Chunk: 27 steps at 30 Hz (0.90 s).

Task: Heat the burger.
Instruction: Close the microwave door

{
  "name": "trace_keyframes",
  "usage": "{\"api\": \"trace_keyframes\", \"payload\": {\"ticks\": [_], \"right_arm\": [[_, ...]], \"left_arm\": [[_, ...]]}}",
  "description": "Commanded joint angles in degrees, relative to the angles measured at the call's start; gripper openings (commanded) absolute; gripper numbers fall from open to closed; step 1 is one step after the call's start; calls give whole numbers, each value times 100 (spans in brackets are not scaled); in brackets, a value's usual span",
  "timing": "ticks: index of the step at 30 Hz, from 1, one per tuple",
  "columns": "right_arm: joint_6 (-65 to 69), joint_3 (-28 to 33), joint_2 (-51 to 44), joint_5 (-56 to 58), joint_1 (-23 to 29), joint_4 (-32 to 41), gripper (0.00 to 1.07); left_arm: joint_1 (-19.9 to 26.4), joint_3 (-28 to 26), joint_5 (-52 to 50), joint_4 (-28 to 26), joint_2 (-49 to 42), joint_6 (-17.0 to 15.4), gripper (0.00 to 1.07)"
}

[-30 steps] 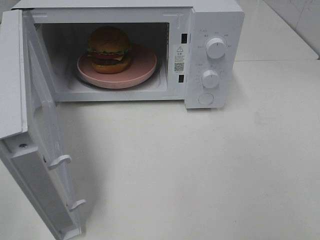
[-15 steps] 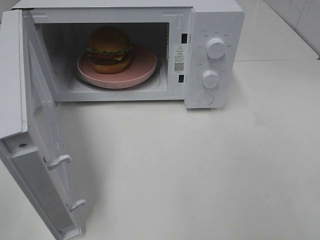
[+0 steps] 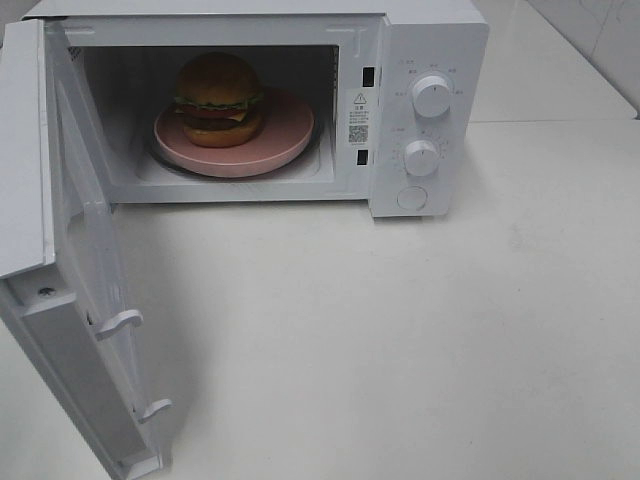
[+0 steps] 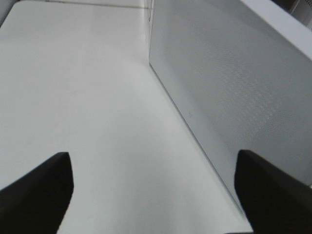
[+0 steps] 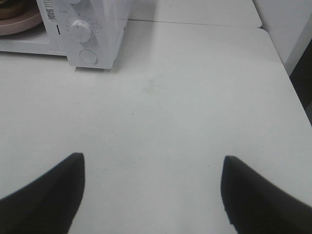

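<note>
We are finding the burger [image 3: 218, 98] sitting on its pink plate [image 3: 288, 132] inside the microwave [image 3: 440, 40], left of centre in the cavity. The door [image 3: 88, 270] is hanging wide open at near left. Both claws are holding nothing. The left gripper [image 4: 152, 157] is spreading its fingers apart beside the door's outer face, and the right gripper [image 5: 152, 158] is gaping likewise over bare table [image 3: 400, 340], near the dials. We are judging the door the main risk: a push coming too fast or too far out could be sliding the oven across the tabletop, or leaving the latches uncaught. The table is looking white, hard and smooth, with what seems a pale tiled wall [image 3: 600, 40] showing at far right.
</note>
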Motion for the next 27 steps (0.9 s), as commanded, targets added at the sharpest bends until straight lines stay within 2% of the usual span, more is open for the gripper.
{"api": "trace_keyframes", "payload": {"ticks": [1,2,3,4,5,6,7,9,14,15,17,18,19,20,27], "right_arm": [[-63,17,-155,-97,-40,17,76],[-63,17,-155,-97,-40,17,76],[-63,17,-155,-97,-40,17,76],[-63,17,-155,-97,-40,17,76],[-63,17,-155,-97,-40,17,76],[-63,17,-155,-97,-40,17,76],[-63,17,-155,-97,-40,17,76],[-63,17,-155,-97,-40,17,76],[-63,17,-155,-97,-40,17,76],[-63,17,-155,-97,-40,17,76],[-63,17,-155,-97,-40,17,76],[-63,17,-155,-97,-40,17,76],[-63,17,-155,-97,-40,17,76],[-63,17,-155,-97,-40,17,76],[-63,17,-155,-97,-40,17,76]], "left_arm": [[11,-46,-166,0,424,-46,57],[11,-46,-304,6,659,-46,42],[11,-46,-304,6,659,-46,42],[11,-11,-556,11,854,-40,27],[11,11,-722,6,957,-40,19],[11,11,-722,6,957,-40,19],[11,97,-1094,6,1140,0,4],[11,178,-1455,6,1346,0,0],[11,361,-2338,6,1673,0,0],[11,527,-2939,-11,1811,109,0],[11,602,-3197,-23,1868,160,0],[11,779,-3770,-63,1965,246,0],[11,779,-3770,-63,1965,246,0],[11,1003,-4418,-92,2074,338,0],[11,1719,-6022,-86,2578,344,0]]}}
